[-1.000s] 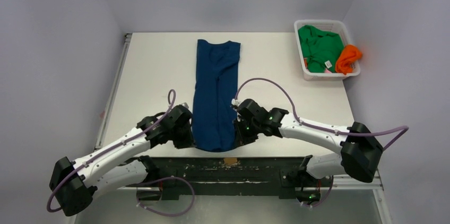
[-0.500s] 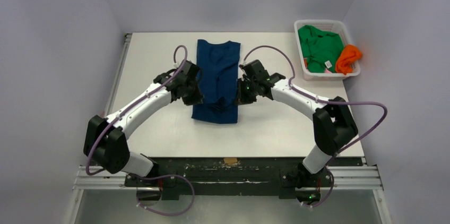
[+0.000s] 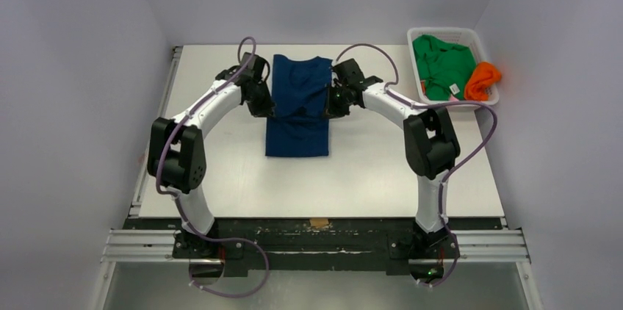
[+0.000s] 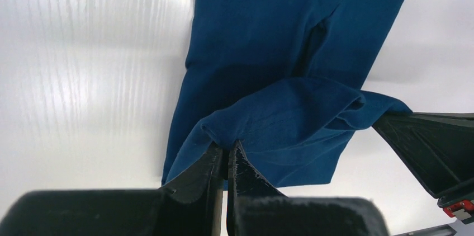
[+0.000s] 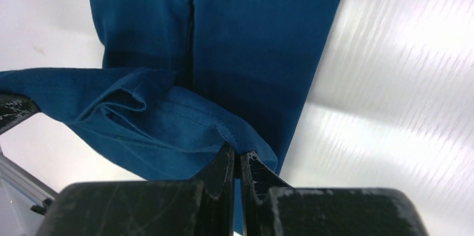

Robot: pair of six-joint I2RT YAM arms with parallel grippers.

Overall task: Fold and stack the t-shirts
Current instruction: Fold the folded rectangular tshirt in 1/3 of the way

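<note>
The dark blue t-shirt (image 3: 300, 115) lies as a long narrow strip in the middle of the table, print hidden. Its near end is lifted and carried over the rest. My left gripper (image 3: 268, 109) is shut on the left corner of that end (image 4: 226, 138). My right gripper (image 3: 330, 108) is shut on the right corner (image 5: 237, 146). The held hem sags between them above the lower layer. The green t-shirt (image 3: 441, 66) and the orange t-shirt (image 3: 482, 81) lie bunched in the white basket (image 3: 441, 34) at the far right.
Both arms reach far out over the table, elbows arched to the sides of the shirt. The basket stands at the table's far right corner. The table's left edge (image 3: 158, 123) has a metal rail. Walls close in on three sides.
Both grippers have carried the shirt's near end from the table's near edge towards the far end, folding it over. The visible shirt is now about two thirds as long.
</note>
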